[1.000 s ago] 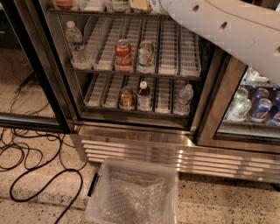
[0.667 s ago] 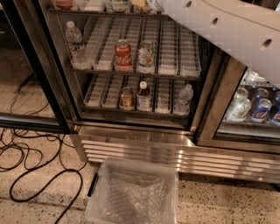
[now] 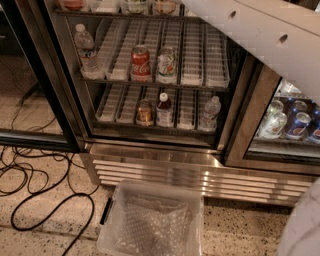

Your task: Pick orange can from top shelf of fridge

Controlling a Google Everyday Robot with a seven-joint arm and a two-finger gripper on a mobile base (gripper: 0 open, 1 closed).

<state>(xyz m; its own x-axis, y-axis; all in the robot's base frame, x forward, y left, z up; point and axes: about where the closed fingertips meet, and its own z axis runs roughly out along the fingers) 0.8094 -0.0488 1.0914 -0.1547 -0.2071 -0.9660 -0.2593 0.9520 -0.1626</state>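
Note:
The fridge (image 3: 155,167) stands open in the camera view. Its top shelf (image 3: 120,14) runs along the top edge of the frame. Only the bottoms of the items on it show. An orange-tan item (image 3: 165,6), seemingly the orange can, stands there near the middle, and a redder orange item (image 3: 73,4) stands at the left. My white arm (image 3: 260,35) crosses the upper right and reaches toward that shelf. My gripper is out of view past the top edge.
The middle rack holds a red Coca-Cola can (image 3: 141,62), a pale can (image 3: 167,65) and a water bottle (image 3: 86,50). The lower rack holds an amber-brown can (image 3: 145,112) and bottles. A clear plastic bin (image 3: 150,222) and black cables (image 3: 30,190) lie on the floor. Cans sit behind the right door (image 3: 295,122).
The end of my arm has moved slightly up and right, leaving the frame at the top shelf. The items on the racks have not moved.

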